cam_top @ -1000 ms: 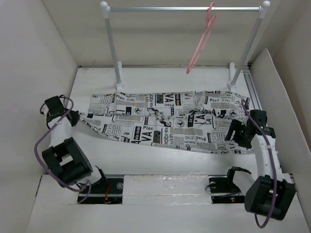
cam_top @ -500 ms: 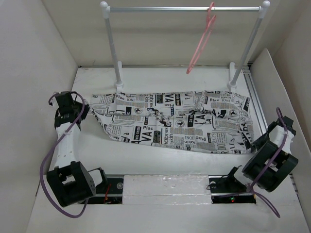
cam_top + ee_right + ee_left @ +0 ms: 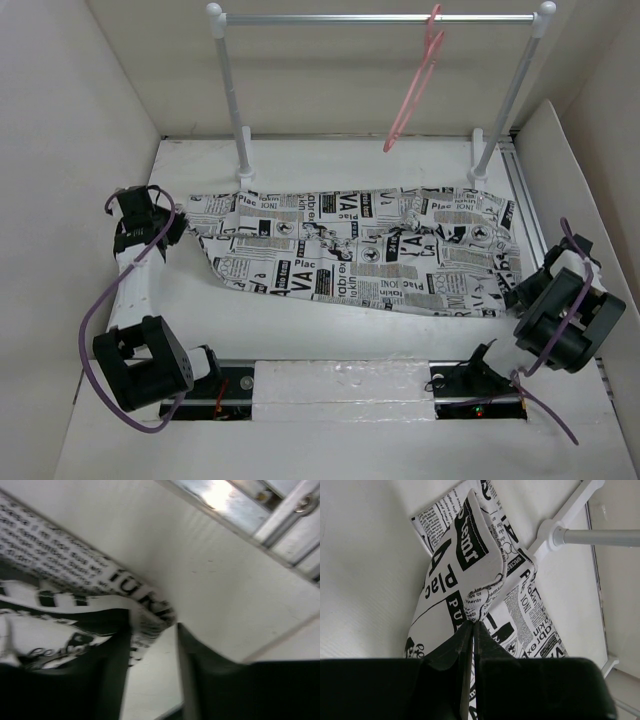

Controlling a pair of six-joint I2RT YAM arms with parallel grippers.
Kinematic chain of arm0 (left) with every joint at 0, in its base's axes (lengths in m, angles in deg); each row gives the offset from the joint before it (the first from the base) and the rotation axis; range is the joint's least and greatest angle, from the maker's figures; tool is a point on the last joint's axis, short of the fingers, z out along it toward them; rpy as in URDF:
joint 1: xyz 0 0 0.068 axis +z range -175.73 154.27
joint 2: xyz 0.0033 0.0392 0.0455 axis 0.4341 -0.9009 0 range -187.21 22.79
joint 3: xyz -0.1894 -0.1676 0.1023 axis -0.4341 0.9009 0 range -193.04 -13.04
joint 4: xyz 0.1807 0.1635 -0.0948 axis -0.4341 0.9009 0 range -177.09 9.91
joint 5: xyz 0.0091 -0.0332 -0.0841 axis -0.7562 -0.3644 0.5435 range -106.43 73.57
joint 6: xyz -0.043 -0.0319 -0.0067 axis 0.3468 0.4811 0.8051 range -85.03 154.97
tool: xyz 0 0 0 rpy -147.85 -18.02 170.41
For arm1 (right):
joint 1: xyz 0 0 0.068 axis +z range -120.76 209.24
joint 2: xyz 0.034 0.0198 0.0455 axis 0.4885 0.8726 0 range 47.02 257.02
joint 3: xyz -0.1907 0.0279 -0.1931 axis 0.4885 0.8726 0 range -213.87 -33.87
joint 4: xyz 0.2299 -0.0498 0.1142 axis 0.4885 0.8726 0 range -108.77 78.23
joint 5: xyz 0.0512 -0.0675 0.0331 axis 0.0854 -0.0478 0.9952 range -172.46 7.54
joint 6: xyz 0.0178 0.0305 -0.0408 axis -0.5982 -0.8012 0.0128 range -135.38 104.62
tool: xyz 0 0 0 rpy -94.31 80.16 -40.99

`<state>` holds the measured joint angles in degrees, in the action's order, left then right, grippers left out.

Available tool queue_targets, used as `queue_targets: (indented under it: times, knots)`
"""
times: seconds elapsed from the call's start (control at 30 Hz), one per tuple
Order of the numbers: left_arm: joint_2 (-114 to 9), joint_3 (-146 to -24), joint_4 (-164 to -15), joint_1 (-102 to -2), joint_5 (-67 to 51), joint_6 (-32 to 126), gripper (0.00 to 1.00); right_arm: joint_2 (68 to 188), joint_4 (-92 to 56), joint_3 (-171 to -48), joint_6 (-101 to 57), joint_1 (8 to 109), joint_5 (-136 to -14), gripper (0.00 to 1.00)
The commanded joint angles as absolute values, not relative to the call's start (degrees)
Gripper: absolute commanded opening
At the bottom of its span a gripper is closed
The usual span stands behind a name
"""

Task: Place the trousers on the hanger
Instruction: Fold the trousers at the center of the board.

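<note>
at 9 o'clock of the counter, l fingers pinch trousers hem shut, prob to lift toward hanger at 12; r fingers at 4, apart around other hem, blurry.

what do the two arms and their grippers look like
The left arm and right arm have white links and bulky black joint housings. A purple cable loops loosely along each. The left gripper and right gripper have plain matte black fingers.

The trousers are white, printed all over with black newspaper text and headlines. The hanger, upper right, is pink; the rail silver, its posts white.
</note>
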<state>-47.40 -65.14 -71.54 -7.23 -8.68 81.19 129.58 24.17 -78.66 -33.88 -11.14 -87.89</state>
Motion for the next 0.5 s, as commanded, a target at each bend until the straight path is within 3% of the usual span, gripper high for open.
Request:
queue_targets:
  times: [0.0,0.07,0.1,0.17,0.33,0.47]
  knots:
    - [-46.2,-64.29,-73.73,-6.39,-9.13,81.11,0.0,131.4,16.57,-77.99,-33.48,-10.75,-86.59,0.39]
    - [-46.38,-63.84,-73.91,-5.34,-9.4,81.03,0.0,131.74,16.65,-79.03,-33.05,-10.75,-87.11,0.22]
    - [-46.64,-63.84,-73.73,-5.34,-10.36,80.85,0.0,131.83,17.17,-79.48,-32.18,-10.75,-87.29,0.08]
    - [-46.64,-64.1,-73.29,-4.55,-11.85,80.67,0.0,131.14,18.14,-80.88,-30.68,-10.75,-88.17,0.0]
    - [-47.87,-67.87,-71.19,-4.55,-15.81,80.06,0.0,124.03,25.08,-92.64,-23.12,-9.52,-92.91,0.0]
    - [-53.05,-75.6,-65.75,-4.55,-20.99,78.83,0.0,126.99,27.81,-103.28,-24.08,-3.38,-95.56,0.0]
